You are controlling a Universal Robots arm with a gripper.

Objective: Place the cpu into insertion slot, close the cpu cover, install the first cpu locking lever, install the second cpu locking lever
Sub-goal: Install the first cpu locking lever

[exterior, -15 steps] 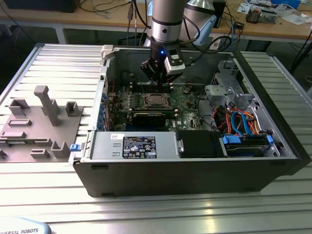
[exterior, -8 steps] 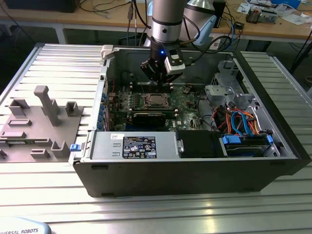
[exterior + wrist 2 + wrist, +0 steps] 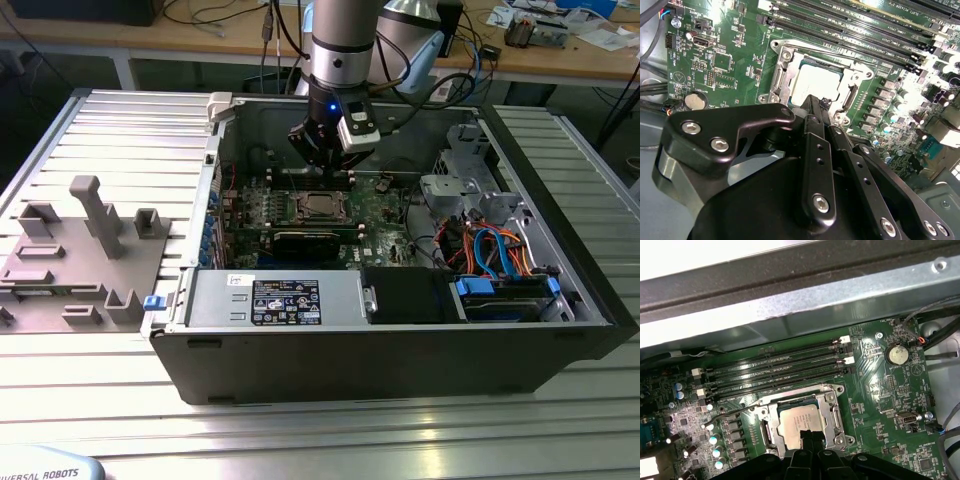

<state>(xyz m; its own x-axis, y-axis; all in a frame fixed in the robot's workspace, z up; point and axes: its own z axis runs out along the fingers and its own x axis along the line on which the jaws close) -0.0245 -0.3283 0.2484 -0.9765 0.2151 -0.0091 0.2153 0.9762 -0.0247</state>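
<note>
The cpu (image 3: 796, 423) lies flat in the insertion slot (image 3: 318, 207) of the green board, its silver top (image 3: 812, 82) facing up. The cpu cover (image 3: 829, 410) lies down around it as a shiny frame (image 3: 856, 67). A thin wire lever (image 3: 732, 411) sticks out from one side of the socket. My gripper (image 3: 324, 166) hangs just above the board by the socket's far edge, shut with nothing between its black fingers (image 3: 812, 125). In both wrist views the fingertips (image 3: 812, 436) overlap the socket's edge.
The board sits deep in an open computer case (image 3: 400, 360). Long memory slots (image 3: 780, 370) run beside the socket, and a black card (image 3: 310, 240) lies on its near side. A drive cage (image 3: 455, 185) and cables stand on the exterior view's right. A grey fixture (image 3: 90, 250) rests outside the case.
</note>
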